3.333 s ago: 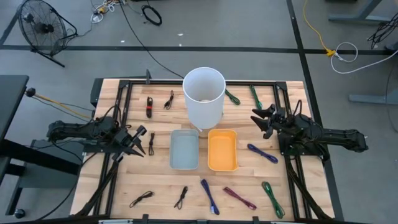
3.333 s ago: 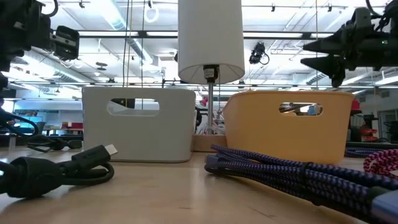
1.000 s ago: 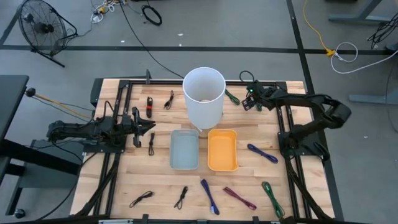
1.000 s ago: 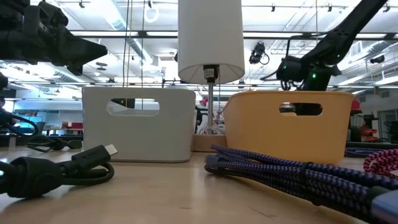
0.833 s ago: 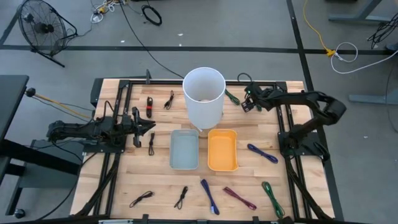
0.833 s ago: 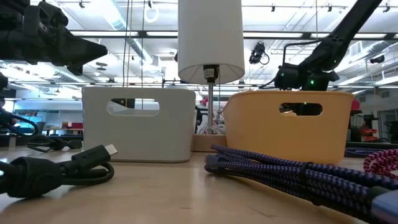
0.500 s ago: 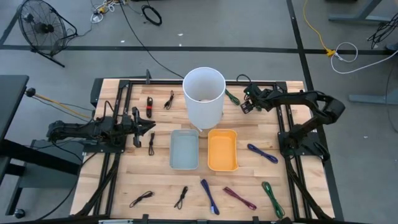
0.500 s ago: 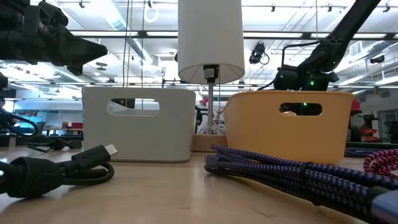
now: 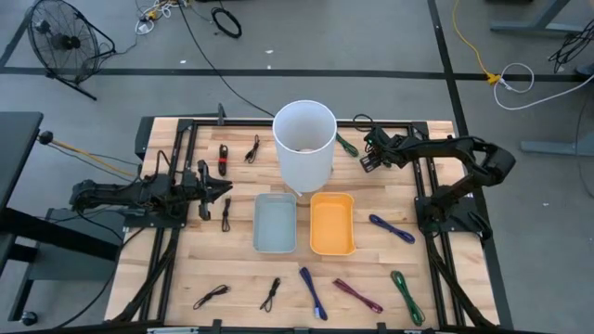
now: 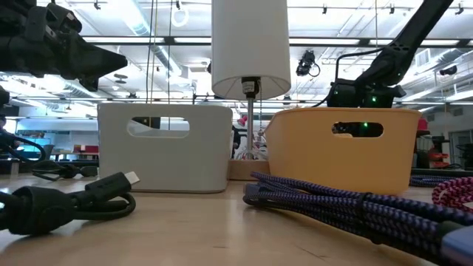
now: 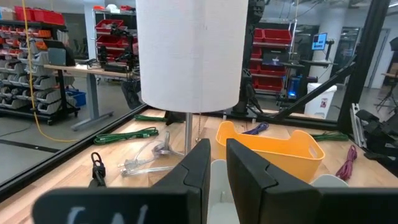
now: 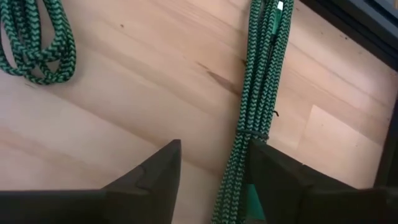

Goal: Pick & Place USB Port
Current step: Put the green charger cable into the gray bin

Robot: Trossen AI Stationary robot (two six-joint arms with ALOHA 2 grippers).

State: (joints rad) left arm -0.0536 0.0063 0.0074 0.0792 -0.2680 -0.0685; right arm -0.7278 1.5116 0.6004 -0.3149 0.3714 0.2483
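Note:
A green braided cable bundle [image 12: 254, 93] lies flat on the wood near the table's far right [image 9: 377, 135]. My right gripper [image 12: 214, 146] is open and points down over it, one finger on either side, close above the table [image 9: 367, 159]. I cannot tell whether a finger touches the cable. A second green cable [image 12: 37, 37] lies beside it, toward the white cylinder [image 9: 346, 145]. My left gripper [image 9: 224, 189] waits at the table's left, slightly open and level, and points toward the grey bin [image 11: 217, 152].
A tall white cylinder on a stand [image 9: 303, 139] is at the far centre, with a grey bin [image 9: 275, 243] and an orange bin [image 9: 331, 245] in front of it. Black cables [image 9: 225, 211] lie at the left and several coloured ones [image 9: 313, 292] along the near edge. Black frame rails [image 9: 419, 176] run down both sides.
My right gripper has come down and moved toward the far edge, settling over the green cable at the far right. Nothing on the table has moved.

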